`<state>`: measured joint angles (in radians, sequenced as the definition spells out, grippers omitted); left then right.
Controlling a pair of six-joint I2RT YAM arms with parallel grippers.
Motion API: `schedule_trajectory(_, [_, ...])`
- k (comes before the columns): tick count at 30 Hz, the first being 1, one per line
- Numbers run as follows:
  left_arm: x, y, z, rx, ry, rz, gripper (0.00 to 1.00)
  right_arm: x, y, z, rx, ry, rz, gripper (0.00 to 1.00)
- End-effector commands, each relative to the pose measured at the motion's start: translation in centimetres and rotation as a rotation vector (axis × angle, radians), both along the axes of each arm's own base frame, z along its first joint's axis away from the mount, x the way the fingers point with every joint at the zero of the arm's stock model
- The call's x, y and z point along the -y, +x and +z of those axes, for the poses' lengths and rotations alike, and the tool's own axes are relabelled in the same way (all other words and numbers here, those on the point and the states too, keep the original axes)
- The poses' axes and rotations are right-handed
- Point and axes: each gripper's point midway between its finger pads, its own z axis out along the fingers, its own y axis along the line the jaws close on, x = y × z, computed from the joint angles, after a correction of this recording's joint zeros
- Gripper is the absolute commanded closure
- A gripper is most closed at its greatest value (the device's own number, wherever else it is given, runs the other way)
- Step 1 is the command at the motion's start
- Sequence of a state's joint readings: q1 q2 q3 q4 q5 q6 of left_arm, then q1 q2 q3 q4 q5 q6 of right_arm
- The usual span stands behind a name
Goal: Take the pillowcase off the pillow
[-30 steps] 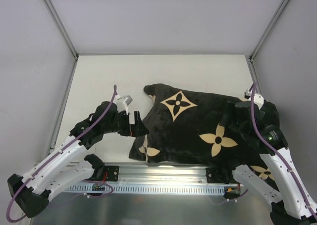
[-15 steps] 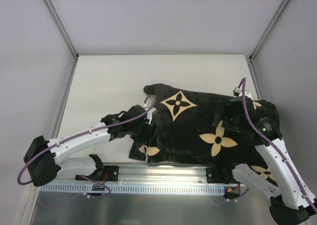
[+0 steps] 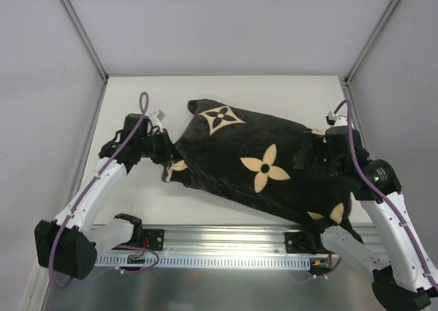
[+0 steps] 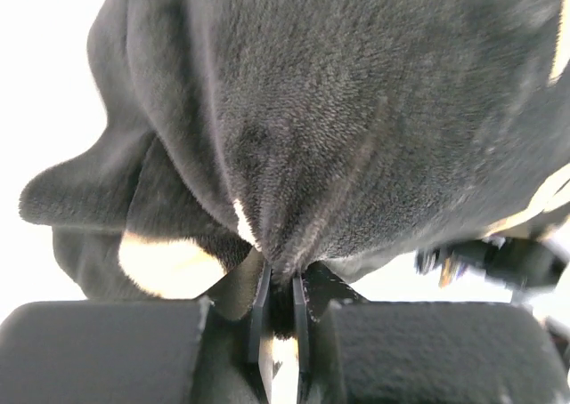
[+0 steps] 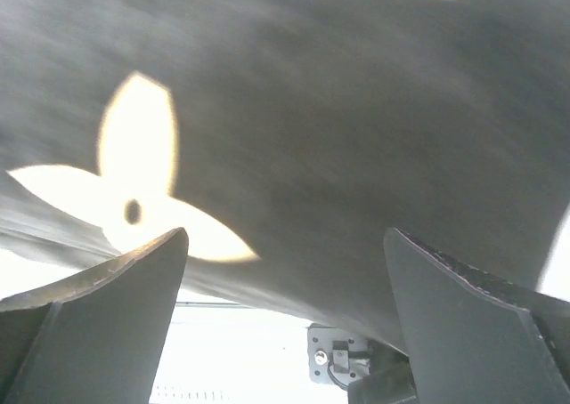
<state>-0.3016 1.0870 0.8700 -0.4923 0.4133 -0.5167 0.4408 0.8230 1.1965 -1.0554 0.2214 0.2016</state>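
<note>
The black velvety pillowcase [image 3: 253,160] with tan flower motifs lies slantwise across the table, from far left to near right. My left gripper [image 3: 169,162] is shut on a bunched fold at its left end, and the dark fabric [image 4: 294,110] is pinched between the pads [image 4: 260,302]. My right gripper [image 3: 308,155] hovers over the right part of the pillowcase [image 5: 338,110]. Its fingers [image 5: 107,306] are spread wide, with nothing between them. The pillow is hidden inside the cover.
A metal rail [image 3: 226,246] carrying the arm bases runs along the near table edge, and its bracket [image 5: 338,355] shows below the right gripper. Grey walls and slanted frame posts [image 3: 82,33] enclose the cream tabletop [image 3: 137,105].
My left gripper reached the pillowcase's left end, shut on the fabric and pulled it left and away. The cover shifted and turned with it. The right gripper stayed open.
</note>
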Motion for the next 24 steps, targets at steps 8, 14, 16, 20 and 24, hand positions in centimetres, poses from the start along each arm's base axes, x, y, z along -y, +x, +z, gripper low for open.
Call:
schedule_trajectory(8, [-13.1,-0.7,3.2,0.032,0.07,0.573,1.0,0.1,-4.0,-1.6,-0.162,-0.014,0.08,0.04])
schedule_trajectory(14, [-14.1,-1.3,3.2,-0.004,0.128,0.596,1.0,0.4,-5.2,-5.3,-0.195,0.006,0.053,0.04])
schedule_trajectory(16, [-14.2,-1.0,3.5,-0.004,0.126,0.595,1.0,-0.6,-5.1,-6.5,-0.212,0.045,0.075,0.04])
schedule_trajectory(20, [-14.4,0.2,4.5,-0.005,0.125,0.584,1.0,-0.8,-3.9,-10.1,-0.24,0.013,0.063,0.04])
schedule_trajectory(24, [-14.4,0.9,4.9,-0.005,0.125,0.569,1.0,-1.6,-2.4,-11.3,-0.282,-0.006,0.076,0.04])
